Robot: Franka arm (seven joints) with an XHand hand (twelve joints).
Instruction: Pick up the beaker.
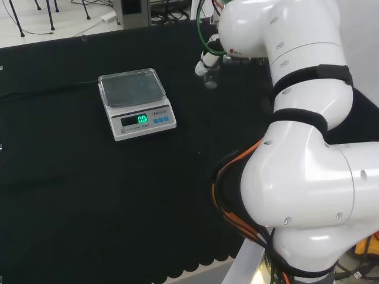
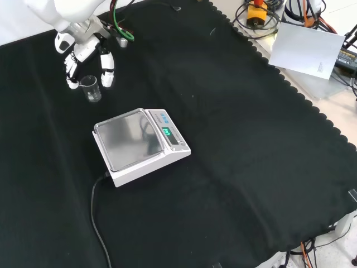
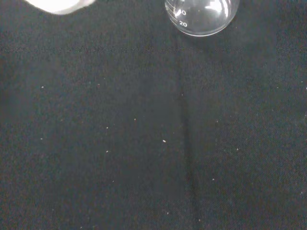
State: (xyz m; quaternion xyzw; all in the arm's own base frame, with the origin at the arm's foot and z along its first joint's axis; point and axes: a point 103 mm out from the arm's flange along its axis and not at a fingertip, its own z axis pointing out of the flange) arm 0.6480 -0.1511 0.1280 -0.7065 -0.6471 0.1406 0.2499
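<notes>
The beaker (image 2: 91, 88) is bracketed by the hand (image 2: 83, 53), whose fingers (image 2: 107, 70) are spread beside it. The beaker stands on the tabletop (image 2: 234, 139); closing and lifting remain.

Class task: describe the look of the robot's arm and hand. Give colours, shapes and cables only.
The arm is made of glossy white rounded links with black bands at the joints. Orange and black cables run beside its base, and green cables near the wrist. The hand has white fingers with black parts between them.
</notes>
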